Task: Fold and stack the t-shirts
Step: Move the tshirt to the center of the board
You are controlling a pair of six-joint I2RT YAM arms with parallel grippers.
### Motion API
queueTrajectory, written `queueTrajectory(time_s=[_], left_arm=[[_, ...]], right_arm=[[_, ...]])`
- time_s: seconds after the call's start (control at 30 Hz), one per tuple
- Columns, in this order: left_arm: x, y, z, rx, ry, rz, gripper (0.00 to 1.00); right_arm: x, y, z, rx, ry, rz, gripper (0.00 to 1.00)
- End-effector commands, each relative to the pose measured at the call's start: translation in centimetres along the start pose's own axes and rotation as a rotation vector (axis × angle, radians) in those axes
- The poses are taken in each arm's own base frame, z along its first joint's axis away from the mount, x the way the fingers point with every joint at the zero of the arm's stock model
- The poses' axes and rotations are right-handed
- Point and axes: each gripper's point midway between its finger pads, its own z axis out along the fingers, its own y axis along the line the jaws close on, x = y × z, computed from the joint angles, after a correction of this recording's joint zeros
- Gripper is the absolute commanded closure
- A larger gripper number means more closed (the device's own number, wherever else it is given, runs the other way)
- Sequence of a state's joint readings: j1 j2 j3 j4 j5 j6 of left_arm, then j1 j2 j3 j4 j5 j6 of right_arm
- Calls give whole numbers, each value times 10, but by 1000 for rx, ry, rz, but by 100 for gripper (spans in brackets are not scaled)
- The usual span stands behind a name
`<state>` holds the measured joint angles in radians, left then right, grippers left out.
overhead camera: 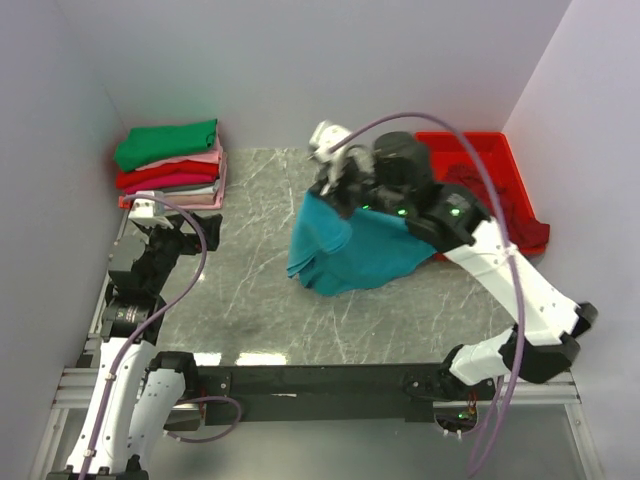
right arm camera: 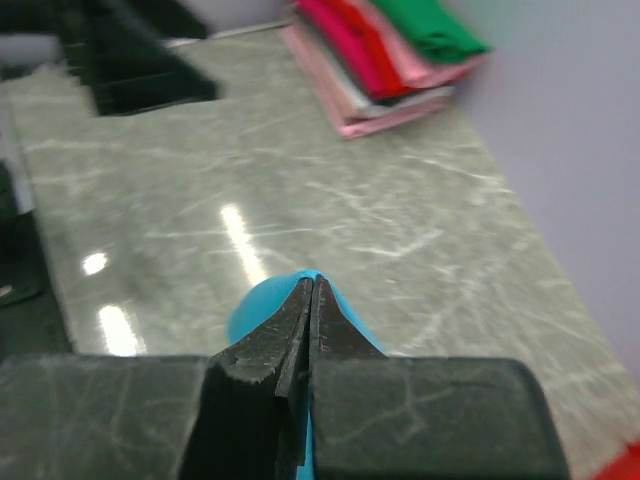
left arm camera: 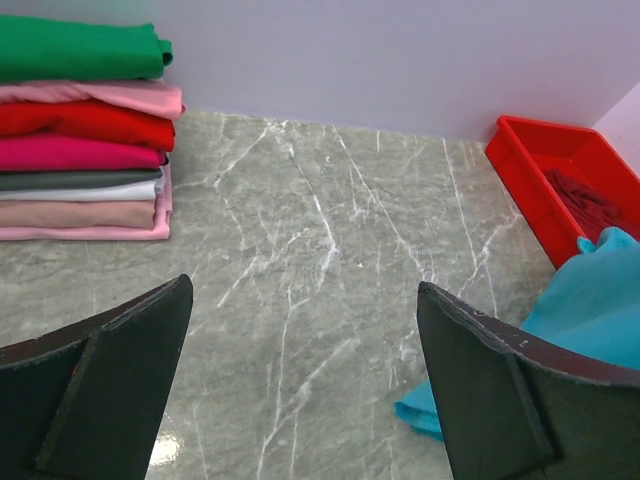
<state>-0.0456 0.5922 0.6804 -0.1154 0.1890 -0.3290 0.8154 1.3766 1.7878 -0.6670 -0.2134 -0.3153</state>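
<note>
Tabletop [left arm camera: 320, 250]: grey-green stone pattern with white veins, glossy. It spreads ahead of and beneath the left jaws and lies below the right jaws.

Back wall [overhead camera: 300, 60]: plain, pale lilac-white, matte. It meets the table's far edge well beyond the left jaws and just beyond the right jaws.

Left wall [overhead camera: 50, 130]: same finish, close on the outer side of the left jaws.

Right wall [overhead camera: 590, 120]: same finish, well apart from the right jaws.

Light comes from overhead. A glare streak [right arm camera: 238, 235] sits on the stone ahead of the right jaws.

Aluminium frame [overhead camera: 300, 402]: runs along the near table edge, behind both jaws.

Overhead camera looks down; low wrist cameras, right one blurry, seemingly share the stack [left arm camera: 80, 130].
</note>
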Motion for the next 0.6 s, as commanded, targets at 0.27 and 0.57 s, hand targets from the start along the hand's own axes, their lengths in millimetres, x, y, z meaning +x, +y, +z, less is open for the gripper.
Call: queueTrajectory(time_s=[0.27, 0.57], left_arm=[[-30, 15, -14, -105, -140, 34, 1], [-41, 16, -26, -129, -201, 32, 1]], right_arm=[[-37, 105, 76, -218, -4, -84, 100], [42, 72, 127, -42, 189, -79, 80]])
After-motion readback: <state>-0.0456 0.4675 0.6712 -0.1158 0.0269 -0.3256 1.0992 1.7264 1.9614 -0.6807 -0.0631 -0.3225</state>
